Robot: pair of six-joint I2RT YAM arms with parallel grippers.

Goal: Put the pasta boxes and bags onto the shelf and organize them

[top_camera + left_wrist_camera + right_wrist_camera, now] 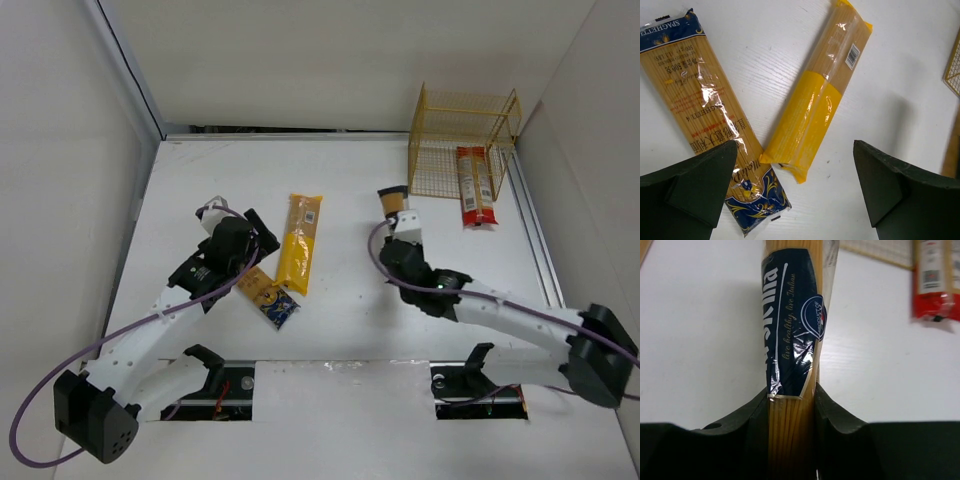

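Note:
The yellow-gold wire shelf (465, 135) stands at the far right. A red clear-windowed pack (474, 187) lies with its far end inside it. My right gripper (402, 228) is shut on a dark-blue-and-tan pack (393, 201), held left of the shelf; the right wrist view shows the pack (790, 315) clamped between the pads (754, 415). The yellow bag (300, 243) and a tan blue-ended bag (268, 296) lie on the table at centre-left. My left gripper (257, 238) hovers open and empty over them; its wrist view shows the yellow bag (815, 100) and tan bag (705, 115) between its fingers.
White walls close in the table on the left, back and right. A metal rail runs along the right edge (540, 250). The shelf's mesh shows at the right edge of the left wrist view (954, 65) and at the top of the right wrist view (875, 252).

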